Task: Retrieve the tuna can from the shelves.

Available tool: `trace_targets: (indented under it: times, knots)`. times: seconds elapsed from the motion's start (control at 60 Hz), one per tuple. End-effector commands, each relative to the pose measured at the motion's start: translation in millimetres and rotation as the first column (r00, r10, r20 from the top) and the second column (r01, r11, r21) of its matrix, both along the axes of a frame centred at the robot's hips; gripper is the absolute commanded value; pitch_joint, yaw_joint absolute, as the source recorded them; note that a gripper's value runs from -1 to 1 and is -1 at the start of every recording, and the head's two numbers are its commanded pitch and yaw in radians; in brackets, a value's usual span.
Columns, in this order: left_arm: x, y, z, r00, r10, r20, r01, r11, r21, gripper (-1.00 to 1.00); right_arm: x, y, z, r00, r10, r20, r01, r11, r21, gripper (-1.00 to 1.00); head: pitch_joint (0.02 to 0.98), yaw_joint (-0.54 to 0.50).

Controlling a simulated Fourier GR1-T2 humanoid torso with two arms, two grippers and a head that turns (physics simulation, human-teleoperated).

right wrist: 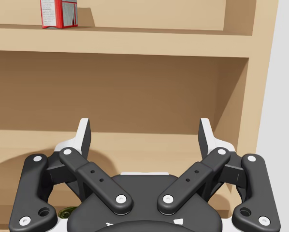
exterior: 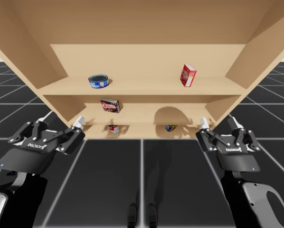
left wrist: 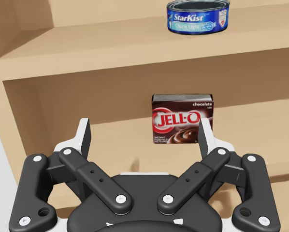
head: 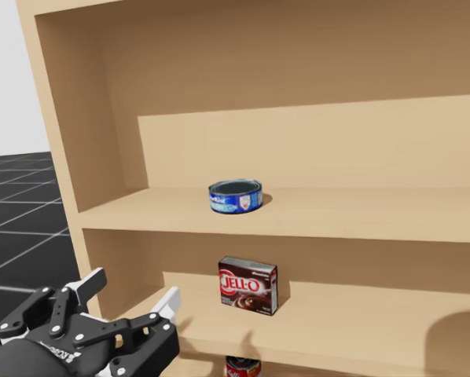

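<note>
Raising the left gripper (exterior: 63, 119), seen spread and empty low before the shelves' left end, is judged the move needed. The tuna can (exterior: 99, 81) is found on the upper shelf (exterior: 146, 87), above the brown box (exterior: 110, 105); a level approach is advised, with the can's sides straddled. The right gripper (exterior: 218, 121), also spread and empty, is better held back.
</note>
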State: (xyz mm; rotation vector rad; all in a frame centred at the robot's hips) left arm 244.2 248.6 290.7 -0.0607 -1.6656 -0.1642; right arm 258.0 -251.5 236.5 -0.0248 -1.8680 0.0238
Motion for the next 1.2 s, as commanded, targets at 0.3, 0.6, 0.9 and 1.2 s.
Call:
trace_targets:
  times: [0.3, 0.6, 0.9, 1.2]
  knots:
    - [9.4, -26.5, 73.6, 0.986, -0.163, -0.044, 0.162, 0.986, -0.023, -1.0, -0.3, -0.9, 0.0, 1.0, 0.003, 0.001, -0.003, 1.0, -0.007, -1.0, 0.307, 0.3]
    - [47.0, -41.5, 87.1, 0.984, -0.162, -0.075, 0.161, 0.987, -0.017, -1.0, -0.4, -0.9, 0.4, 1.0, 0.002, 0.0, -0.002, 1.0, -0.01, -1.0, 0.306, 0.29]
    - [90.6, -50.5, 86.1, 0.979, -0.141, -0.149, 0.139, 0.99, -0.023, -1.0, -0.3, -2.5, 2.1, 1.0, -0.001, 0.005, 0.001, 1.0, -0.005, -1.0, 0.307, 0.28]
    - [122.3, -57.4, 80.4, 0.969, -0.113, -0.219, 0.118, 0.993, 0.011, -1.0, -1.0, -5.3, 4.0, 1.0, -0.009, 0.012, 0.009, 1.0, -0.002, -1.0, 0.309, 0.27]
